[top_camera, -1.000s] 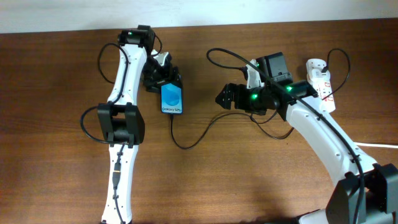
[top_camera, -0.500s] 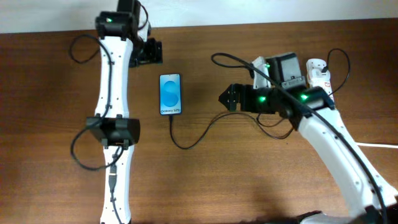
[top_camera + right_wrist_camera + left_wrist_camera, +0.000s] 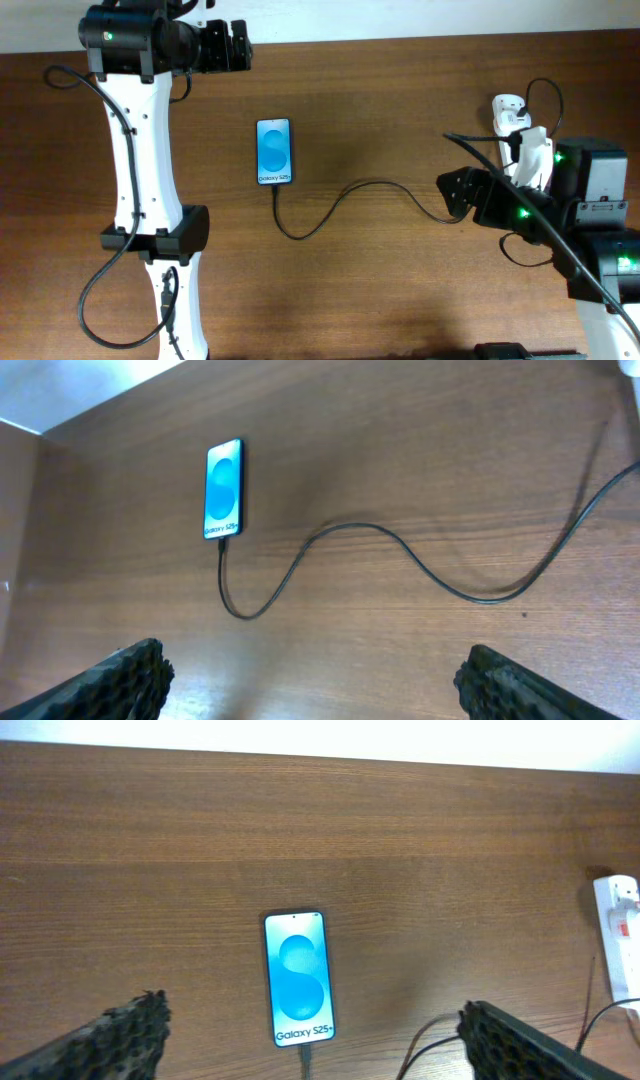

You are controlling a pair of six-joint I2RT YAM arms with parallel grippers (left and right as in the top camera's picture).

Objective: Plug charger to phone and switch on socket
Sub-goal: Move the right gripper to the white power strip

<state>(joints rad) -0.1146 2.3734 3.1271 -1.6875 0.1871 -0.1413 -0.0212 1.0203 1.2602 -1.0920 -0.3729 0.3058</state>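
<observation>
The phone lies flat on the table, blue screen up; it also shows in the left wrist view and the right wrist view. The charger cable runs from the phone's bottom edge, where its plug tip sits in the port, in a loop toward the right. The white socket lies at the back right, partly hidden by my right arm, and shows at the left wrist view's edge. My left gripper is open and empty, high behind the phone. My right gripper is open and empty, in front of the socket.
The brown table's back edge meets a white wall. My left arm's base and links stand left of the phone. My right arm's body covers the right side, with its black cables near the socket.
My left gripper has let go of the phone and drawn back and up toward the wall. My right gripper has pulled away to the right. The phone stays put with the cable attached.
</observation>
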